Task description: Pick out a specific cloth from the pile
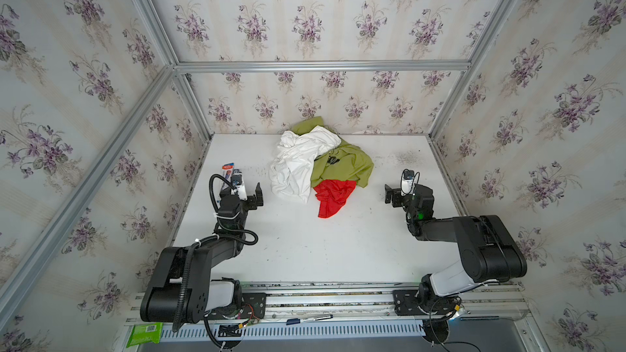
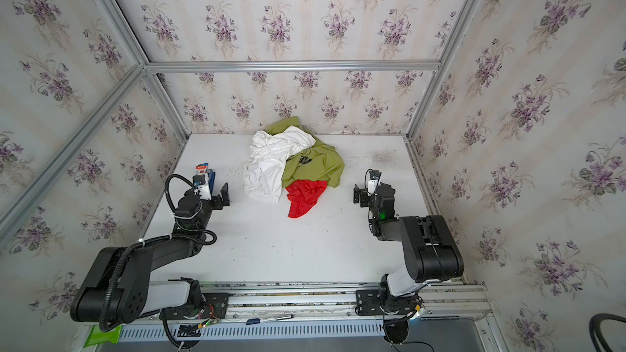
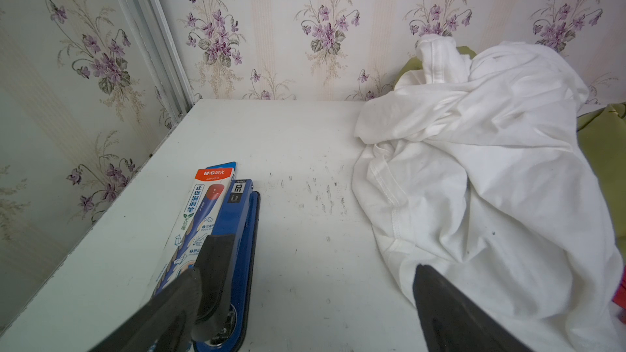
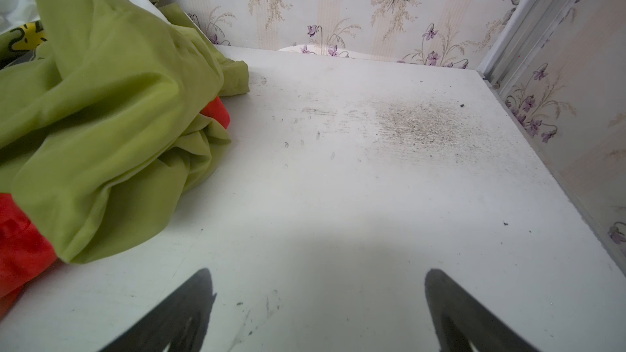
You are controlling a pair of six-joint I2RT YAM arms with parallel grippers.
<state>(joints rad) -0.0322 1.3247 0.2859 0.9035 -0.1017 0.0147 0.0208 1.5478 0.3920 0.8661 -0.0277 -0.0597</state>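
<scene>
Poking from pile (image 1: 321,160) | red cloth (image 1: 333,198) | left hand (image 3: 320,255), right hand (image 4: 318,272) spread

A robotics lab booth: aluminium frame (image 1: 321,66) and floral wallpaper (image 1: 305,11) enclose a white table (image 1: 305,248), with two robot arms (image 1: 189,265) on a rail (image 1: 338,294) at its near edge.

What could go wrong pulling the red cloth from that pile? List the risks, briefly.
1. The red cloth is tucked under the olive-green cloth; pulling may drag that along.
2. The white cloth lies against its edge; wide-open jaws could pinch both.
3. The left gripper hangs close to a stapler and pencil box; a swing might knock them.
</scene>
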